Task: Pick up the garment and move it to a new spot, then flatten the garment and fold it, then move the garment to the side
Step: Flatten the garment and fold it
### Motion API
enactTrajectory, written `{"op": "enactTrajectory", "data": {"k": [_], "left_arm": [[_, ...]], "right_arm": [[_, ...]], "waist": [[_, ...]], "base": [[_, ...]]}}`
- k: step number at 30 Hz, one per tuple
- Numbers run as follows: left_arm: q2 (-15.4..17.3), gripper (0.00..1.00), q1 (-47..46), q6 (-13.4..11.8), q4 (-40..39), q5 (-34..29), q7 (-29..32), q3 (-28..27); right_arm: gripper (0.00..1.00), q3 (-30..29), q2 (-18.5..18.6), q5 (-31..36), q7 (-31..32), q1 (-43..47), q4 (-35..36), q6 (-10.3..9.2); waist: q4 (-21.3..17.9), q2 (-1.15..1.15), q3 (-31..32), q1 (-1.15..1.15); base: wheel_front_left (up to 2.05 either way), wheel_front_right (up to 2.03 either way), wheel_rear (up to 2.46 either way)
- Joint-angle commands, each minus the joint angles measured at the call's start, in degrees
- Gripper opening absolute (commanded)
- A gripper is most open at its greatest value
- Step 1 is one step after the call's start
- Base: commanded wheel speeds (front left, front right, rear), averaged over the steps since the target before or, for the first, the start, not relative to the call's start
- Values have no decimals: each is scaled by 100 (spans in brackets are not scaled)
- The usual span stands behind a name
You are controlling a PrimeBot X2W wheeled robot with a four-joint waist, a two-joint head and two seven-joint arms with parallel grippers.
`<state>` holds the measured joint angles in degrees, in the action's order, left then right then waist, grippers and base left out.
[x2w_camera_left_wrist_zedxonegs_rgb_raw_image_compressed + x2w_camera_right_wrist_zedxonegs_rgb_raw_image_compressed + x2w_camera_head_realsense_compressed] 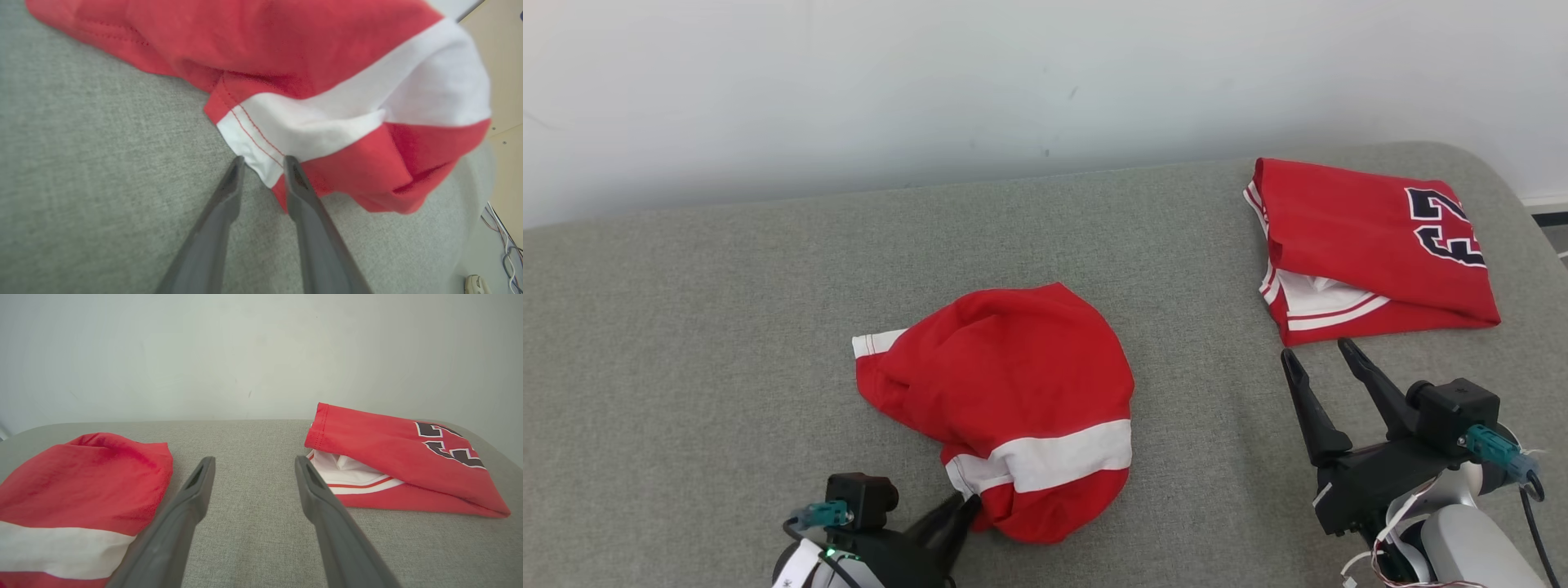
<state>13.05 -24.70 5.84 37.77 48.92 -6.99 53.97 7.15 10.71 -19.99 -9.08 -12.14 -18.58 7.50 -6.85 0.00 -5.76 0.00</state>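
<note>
Two red garments lay on the grey fabric-topped table [727,327]. The crumpled garment [1005,392] sat in a heap near the middle of the near edge, and a folded jersey [1364,245] with dark numerals lay at the far right corner. Judging by the task, the heap was the piece to be picked up.

The left gripper [262,162] was at the near left end of the heap. Its jaws stood at a narrow gap on either side of the hem corner [261,163], where the white band [1054,457] ended. The cloth sat between the fingertips, but no pinch was visible. The right gripper [1315,348] hovered with its jaws wide and nothing in them, just short of the folded jersey's near edge.

The step in hand looked like securing this hold. To do it well, the fingers probably needed to reach past the red stitching before clamping, because a bite on the very tip of a slippery corner could pull free. The lower finger had to stay off the table's cover so that it caught only the garment. It was unclear how many layers lay in the bite. A slow, straight lift would therefore let the heap unroll and show whether one layer or several had been taken. The open stretch toward the left edge looked like the safest new spot, well apart from the folded jersey.
</note>
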Motion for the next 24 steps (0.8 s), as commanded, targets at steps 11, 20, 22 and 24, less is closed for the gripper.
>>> {"op": "enactTrajectory", "data": {"k": [11, 20, 22, 24], "left_arm": [[101, 0, -210, -96, 131, -168, -552, -69], [618, 0, -157, -584, -498, -375, -762, -400], [777, 0, -98, -717, -740, -411, -770, -466], [936, 0, -52, -857, -1026, -450, -778, -543]], "right_arm": [[100, -77, 53, 23, -40, 22, 5, -3], [100, -114, 4, 43, -49, 123, 12, -3], [100, -118, 4, 32, -51, 150, -4, -3], [100, -108, -5, 26, -51, 169, -4, -3]], "waist": [[76, 0, 43, 0], [394, 0, 191, 0], [481, 0, 227, 0], [568, 0, 255, 0]], "base": [[0, 0, 0], [0, 0, 0], [0, 0, 0], [0, 0, 0]]}}
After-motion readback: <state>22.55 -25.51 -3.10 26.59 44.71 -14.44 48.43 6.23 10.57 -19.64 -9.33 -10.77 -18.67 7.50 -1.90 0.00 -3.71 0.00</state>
